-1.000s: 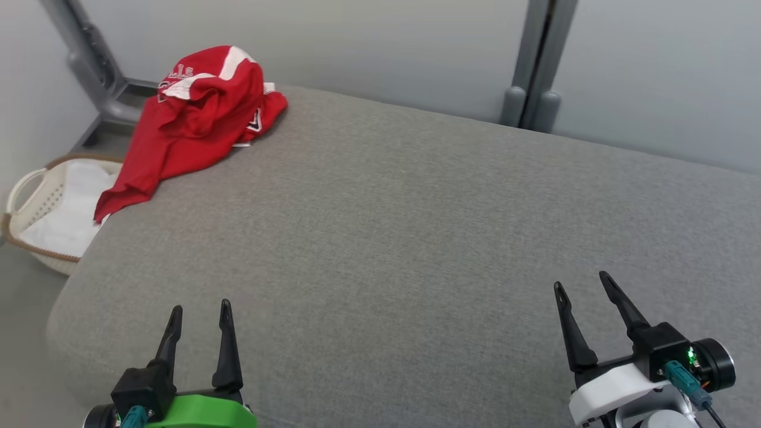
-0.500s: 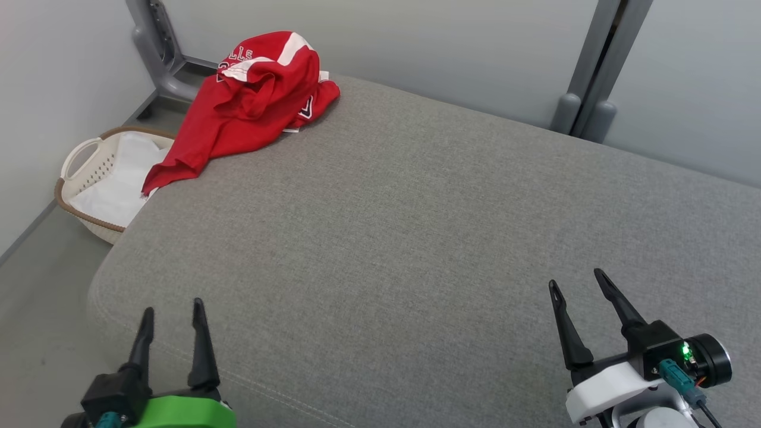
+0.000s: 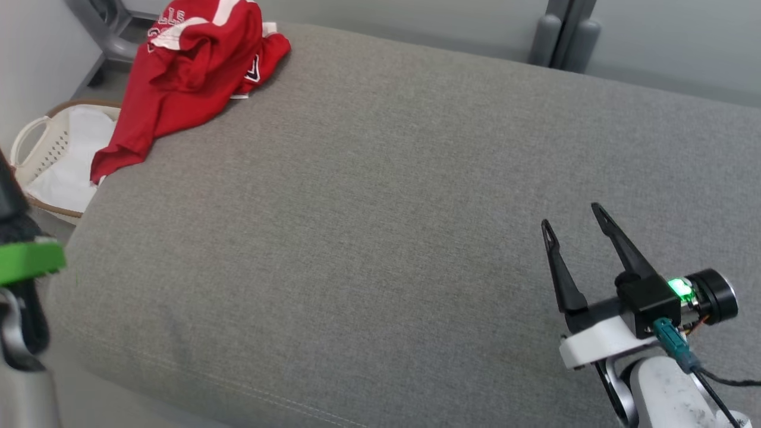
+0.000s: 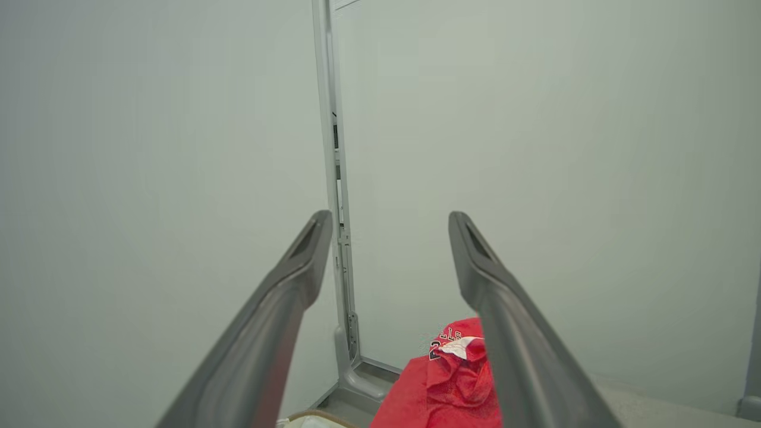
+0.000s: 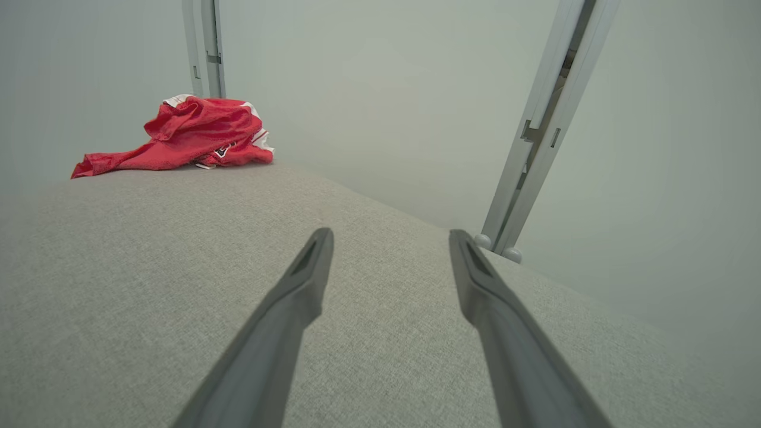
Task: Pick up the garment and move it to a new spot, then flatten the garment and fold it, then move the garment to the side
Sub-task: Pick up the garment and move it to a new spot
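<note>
Fingers of the black right hand point(image 3: 571, 216) on its white mount, lower right in the head view, stand wide apart and empty above the grey fabric cushion point(image 3: 380, 208); the green-mounted left hand point(image 4: 390, 217) is spread just as wide, holding nothing, pointing at the pale wall point(image 4: 148, 119). Farther off, at the upper left, the crumpled red T-shirt point(image 3: 184, 77) with white trim and navy lettering lies on the cushion's far corner, one end drooping over the edge above a white brown-rimmed laundry basket point(image 3: 50, 148).
</note>
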Controlling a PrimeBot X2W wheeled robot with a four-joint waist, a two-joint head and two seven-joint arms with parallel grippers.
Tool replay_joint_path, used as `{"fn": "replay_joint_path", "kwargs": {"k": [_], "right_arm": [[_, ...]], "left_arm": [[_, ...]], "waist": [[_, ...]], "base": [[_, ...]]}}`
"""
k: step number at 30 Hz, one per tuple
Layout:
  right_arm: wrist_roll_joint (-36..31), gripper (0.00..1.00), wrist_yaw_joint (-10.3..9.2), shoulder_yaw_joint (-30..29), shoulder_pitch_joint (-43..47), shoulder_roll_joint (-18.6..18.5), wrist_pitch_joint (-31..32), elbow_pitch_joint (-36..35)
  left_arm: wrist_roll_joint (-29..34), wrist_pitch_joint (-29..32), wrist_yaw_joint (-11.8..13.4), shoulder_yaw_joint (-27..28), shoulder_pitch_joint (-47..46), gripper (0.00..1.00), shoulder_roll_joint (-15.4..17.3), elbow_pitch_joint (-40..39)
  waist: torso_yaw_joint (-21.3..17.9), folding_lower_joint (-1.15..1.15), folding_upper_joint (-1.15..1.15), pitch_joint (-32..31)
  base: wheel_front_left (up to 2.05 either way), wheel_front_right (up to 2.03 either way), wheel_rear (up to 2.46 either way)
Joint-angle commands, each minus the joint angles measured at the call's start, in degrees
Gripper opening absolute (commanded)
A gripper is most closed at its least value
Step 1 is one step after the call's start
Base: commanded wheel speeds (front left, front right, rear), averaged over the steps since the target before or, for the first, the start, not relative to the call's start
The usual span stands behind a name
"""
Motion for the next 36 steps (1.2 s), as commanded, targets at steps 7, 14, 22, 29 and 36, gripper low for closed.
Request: {"fn": "replay_joint_path", "kwargs": {"k": [7,14,22,29,36], "right_arm": [[-4.01,1.00,-0.06,2.32,-5.13,-0.33,-0.12,-3.84],[-6.33,1.00,-0.06,2.33,-6.36,-0.33,-0.12,-6.44],[-7.66,1.00,-0.06,1.70,-6.83,-0.30,-0.12,-8.94],[-9.33,1.00,-0.06,-0.19,-5.76,-0.30,-0.11,-10.62],[-10.55,1.00,-0.07,-1.15,-4.87,-0.55,0.07,-11.11]], "left_arm": [[-3.18,5.41,-0.60,1.58,-19.96,1.00,7.71,10.11],[-5.08,8.75,-1.17,0.52,-30.75,1.00,12.05,25.05],[-5.61,10.00,-1.69,-2.42,-36.05,1.00,12.68,39.11],[-6.86,8.46,-2.03,-5.90,-39.52,1.00,11.46,48.08],[-6.68,5.67,-2.07,-7.50,-43.35,1.00,13.98,54.85]], "waist": [[-8.22,0.00,0.00,12.09],[-11.80,0.00,0.00,18.49],[-14.10,0.00,0.00,25.19],[-13.62,0.00,0.00,30.11],[-14.23,0.00,0.00,32.70]], "base": [[0.00,0.00,0.00],[0.00,0.00,0.00],[0.00,0.00,0.00],[0.00,0.00,0.00],[0.00,0.00,0.00]]}}
